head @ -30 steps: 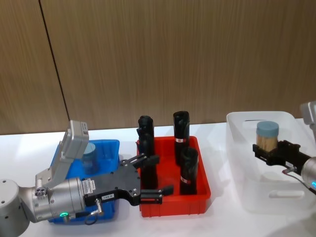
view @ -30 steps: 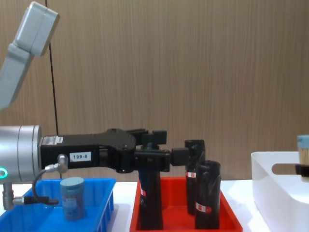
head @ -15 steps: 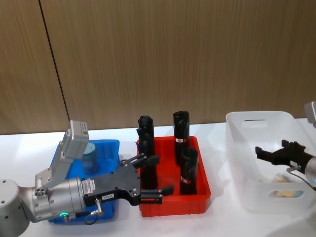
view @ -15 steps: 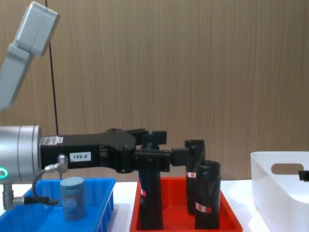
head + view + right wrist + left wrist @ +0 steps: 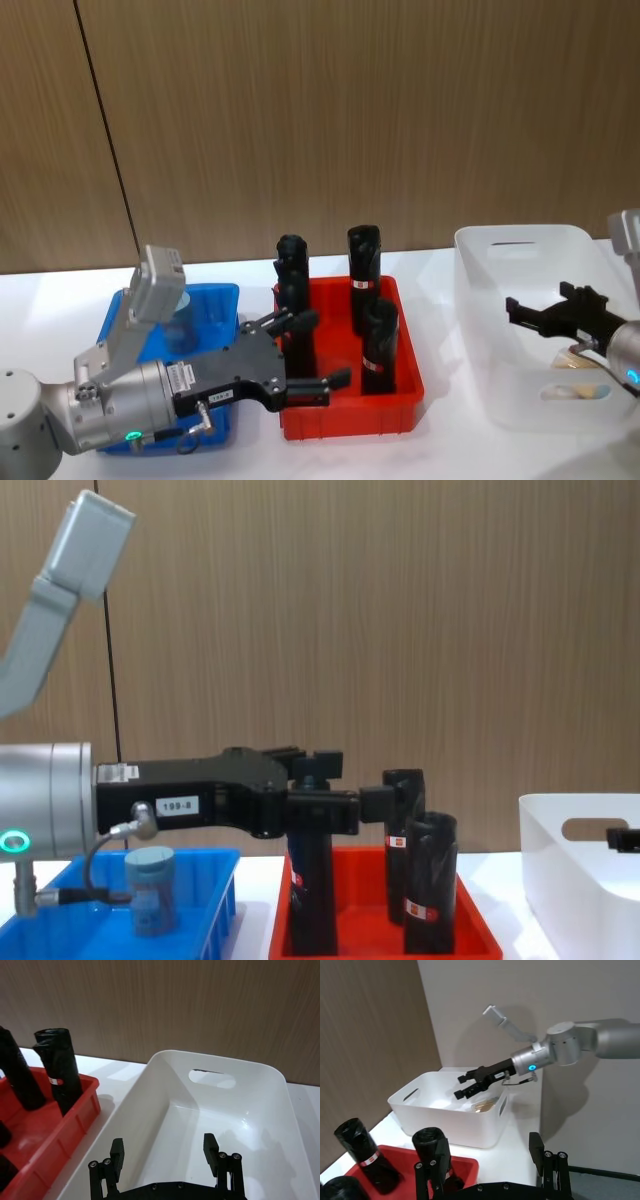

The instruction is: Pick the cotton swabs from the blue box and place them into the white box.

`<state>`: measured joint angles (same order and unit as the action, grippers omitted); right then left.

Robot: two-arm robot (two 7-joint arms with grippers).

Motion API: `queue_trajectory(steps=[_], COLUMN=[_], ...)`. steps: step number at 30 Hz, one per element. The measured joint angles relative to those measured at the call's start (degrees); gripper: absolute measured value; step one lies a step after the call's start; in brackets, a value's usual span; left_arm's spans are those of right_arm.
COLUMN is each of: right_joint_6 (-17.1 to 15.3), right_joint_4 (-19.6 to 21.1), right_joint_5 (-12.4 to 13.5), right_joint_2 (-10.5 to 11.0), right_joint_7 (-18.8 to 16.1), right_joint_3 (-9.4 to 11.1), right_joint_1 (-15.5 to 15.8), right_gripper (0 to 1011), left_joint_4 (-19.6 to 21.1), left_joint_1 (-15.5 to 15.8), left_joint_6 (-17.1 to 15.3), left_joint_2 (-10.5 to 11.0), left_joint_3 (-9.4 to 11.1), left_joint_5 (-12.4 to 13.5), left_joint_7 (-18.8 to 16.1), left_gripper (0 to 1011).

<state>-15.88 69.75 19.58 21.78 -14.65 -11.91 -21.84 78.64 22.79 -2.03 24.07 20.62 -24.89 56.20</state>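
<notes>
Over the white box [image 5: 478,330], where one tub of swabs [image 5: 485,1106] lies, the right gripper [image 5: 540,302] hangs spread and empty. Beside the blue box [image 5: 225,298], the left gripper [image 5: 318,350], jaws apart and empty, is nearer: the cotton swabs [image 5: 152,892] stand upright to its left, slightly farther back.

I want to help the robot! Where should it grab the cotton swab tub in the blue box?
Probably by its round clear sides just under the lid, coming straight down from above. The cotton swab tub stands upright inside the blue box, whose walls would likely block a low sideways reach.
</notes>
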Motion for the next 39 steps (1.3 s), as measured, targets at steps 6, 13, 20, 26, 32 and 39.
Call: queue_trajectory(steps=[6, 13, 20, 26, 32, 39], right_joint_6=[2.0, 4.5, 6.8, 8.9, 10.9, 12.9], right_joint_4=[4.5, 10.3, 15.5, 20.0, 24.5, 29.1], right_joint_5=[-0.5, -1.0, -1.5, -2.0, -2.4, -2.9], right_joint_2=[-0.4, -0.8, -1.2, -1.6, -1.9, -2.3], right_joint_7=[1.6, 3.6, 5.3, 6.9, 8.4, 10.0], right_joint_3=[-0.2, -0.4, -0.5, -0.7, -0.8, -1.0], right_joint_1=[3.2, 7.4, 11.1, 14.4, 17.6, 21.0], right_gripper=[1001, 1001, 1001, 1002, 1002, 1002], left_joint_4=[1.2, 2.7, 3.9, 5.3, 6.5, 7.8], left_joint_1=[-0.7, -1.7, -2.5, -3.4, -4.1, -5.0], left_joint_6=[0.1, 0.2, 0.4, 0.5, 0.6, 0.7], left_joint_2=[-0.2, -0.4, -0.6, -0.8, -0.9, -1.1], left_joint_3=[0.4, 1.0, 1.5, 2.0, 2.5, 3.0], left_joint_5=[1.1, 2.5, 3.6, 4.9, 6.0, 7.2], left_joint_7=[-4.5, -10.2, -14.8, -20.1, -24.6, -29.7], left_gripper=[1004, 1004, 1004, 1004, 1004, 1004])
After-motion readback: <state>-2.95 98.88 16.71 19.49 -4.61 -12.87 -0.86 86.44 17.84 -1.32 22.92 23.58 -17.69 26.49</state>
